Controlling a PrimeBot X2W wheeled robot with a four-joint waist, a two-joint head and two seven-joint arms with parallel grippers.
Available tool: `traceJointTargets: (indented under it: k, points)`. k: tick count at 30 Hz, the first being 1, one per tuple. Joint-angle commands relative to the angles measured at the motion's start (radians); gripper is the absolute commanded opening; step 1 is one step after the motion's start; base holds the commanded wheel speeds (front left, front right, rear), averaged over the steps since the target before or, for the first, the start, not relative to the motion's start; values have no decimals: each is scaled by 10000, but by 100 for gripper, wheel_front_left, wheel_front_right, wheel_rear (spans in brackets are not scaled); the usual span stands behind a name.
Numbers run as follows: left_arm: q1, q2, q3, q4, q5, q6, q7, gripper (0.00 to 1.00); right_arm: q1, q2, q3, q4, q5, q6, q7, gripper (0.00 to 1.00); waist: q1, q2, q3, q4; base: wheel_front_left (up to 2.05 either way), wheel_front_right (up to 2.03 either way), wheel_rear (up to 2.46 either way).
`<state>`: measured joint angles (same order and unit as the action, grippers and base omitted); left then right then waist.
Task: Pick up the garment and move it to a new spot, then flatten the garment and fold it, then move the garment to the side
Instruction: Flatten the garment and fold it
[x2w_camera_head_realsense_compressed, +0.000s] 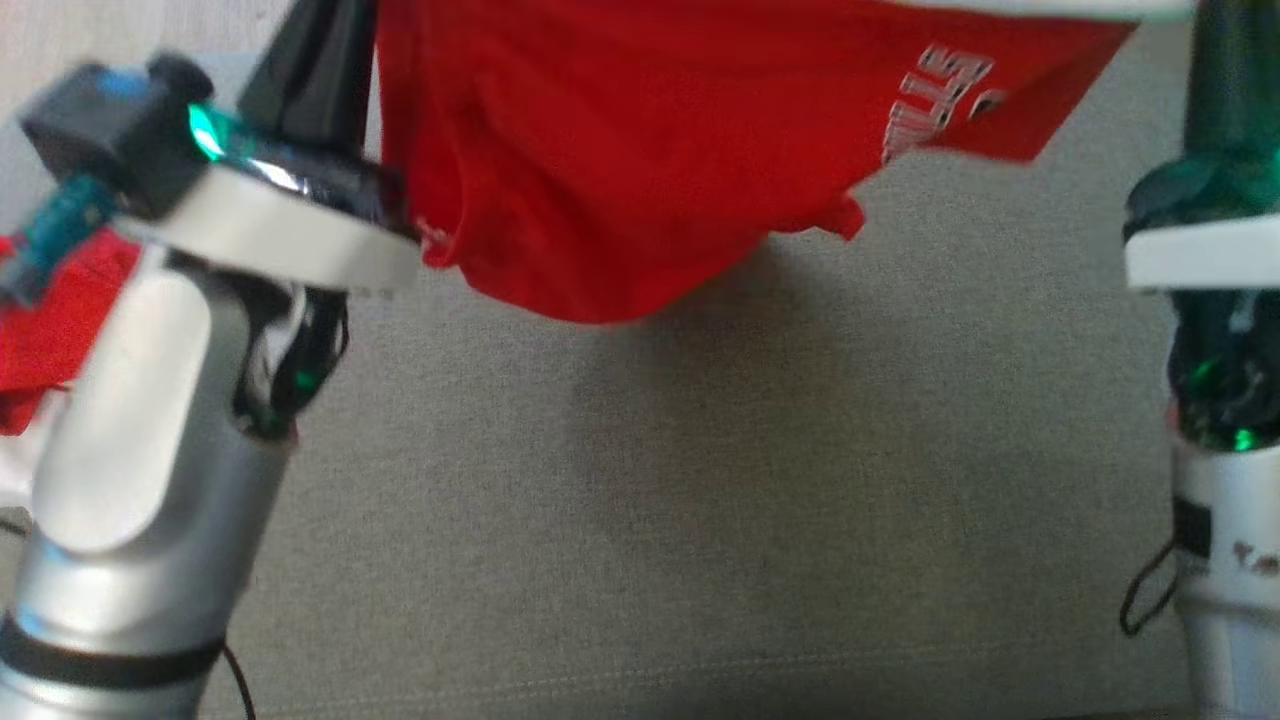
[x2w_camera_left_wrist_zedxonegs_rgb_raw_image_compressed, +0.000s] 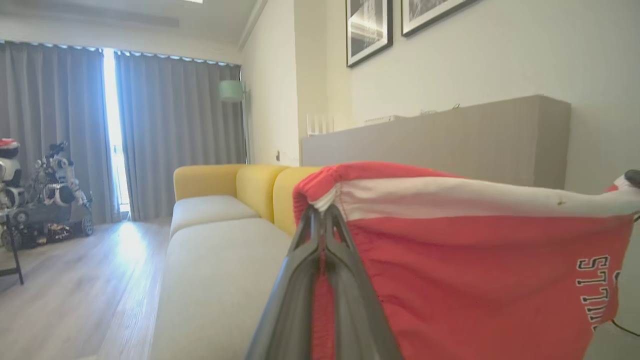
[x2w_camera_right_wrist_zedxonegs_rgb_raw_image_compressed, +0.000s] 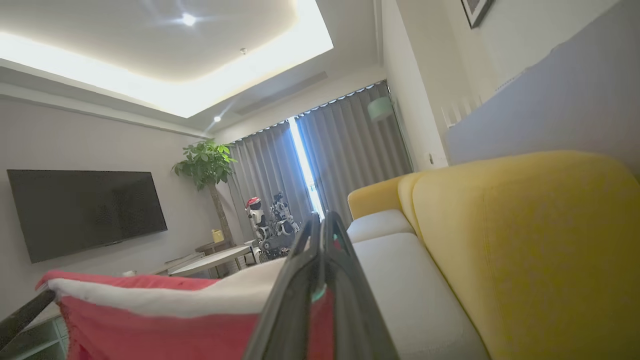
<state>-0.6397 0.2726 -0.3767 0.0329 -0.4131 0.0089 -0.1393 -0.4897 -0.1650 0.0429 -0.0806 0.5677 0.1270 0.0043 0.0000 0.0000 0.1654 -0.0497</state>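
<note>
The garment (x2w_camera_head_realsense_compressed: 620, 150) is a pair of red shorts with a white waistband and white lettering. It hangs stretched between my two grippers, above the grey sofa seat (x2w_camera_head_realsense_compressed: 700, 480), and its lowest fold sags toward the cushion. My left gripper (x2w_camera_head_realsense_compressed: 315, 70) is shut on one end of the waistband; the left wrist view shows its tips (x2w_camera_left_wrist_zedxonegs_rgb_raw_image_compressed: 322, 212) pinching the gathered edge of the garment (x2w_camera_left_wrist_zedxonegs_rgb_raw_image_compressed: 475, 280). My right gripper (x2w_camera_head_realsense_compressed: 1230, 80) is shut on the other end. In the right wrist view its fingertips (x2w_camera_right_wrist_zedxonegs_rgb_raw_image_compressed: 320, 222) clamp the garment (x2w_camera_right_wrist_zedxonegs_rgb_raw_image_compressed: 150, 320).
More red and white cloth (x2w_camera_head_realsense_compressed: 45, 330) lies at the far left behind my left arm. Yellow backrest cushions (x2w_camera_right_wrist_zedxonegs_rgb_raw_image_compressed: 525, 235) run along the sofa. Wood floor (x2w_camera_left_wrist_zedxonegs_rgb_raw_image_compressed: 75, 280), another robot (x2w_camera_left_wrist_zedxonegs_rgb_raw_image_compressed: 50, 195) by the curtains, a low table (x2w_camera_right_wrist_zedxonegs_rgb_raw_image_compressed: 220, 257) and a wall TV (x2w_camera_right_wrist_zedxonegs_rgb_raw_image_compressed: 85, 210) lie beyond.
</note>
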Motion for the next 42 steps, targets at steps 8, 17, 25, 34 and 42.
traceJointTargets:
  k: [8, 17, 25, 34, 42]
  points:
    - [-2131, 173, 330, 509, -91, -484, 356, 0, -2015, 81, -191, 293, -93, 37, 659, 0, 0, 0, 545, 22, 0, 0, 0]
    - [-5676, -371, 73, 4166, -74, -1140, -488, 0, -6411, 13, 305, 3728, -13, 37, -38, 0, 0, 0, 1736, -69, 0, 0, 0]
    - [-8094, -901, 27, 7868, 256, -1136, -1111, 0, -9408, 691, 735, 8131, -241, 37, -1608, 0, 0, 0, 1815, -220, 0, 0, 0]
    - [-7706, -1810, -276, 11351, -161, -1287, -902, 0, -9519, 1125, 1758, 12588, -968, 37, -1289, 0, 0, 0, 2213, -130, 0, 0, 0]
    - [-6840, -2096, -406, 12283, -601, -1358, -714, 0, -8804, 1145, 2837, 13200, -558, 37, -1195, 0, 0, 0, 2509, -39, 0, 0, 0]
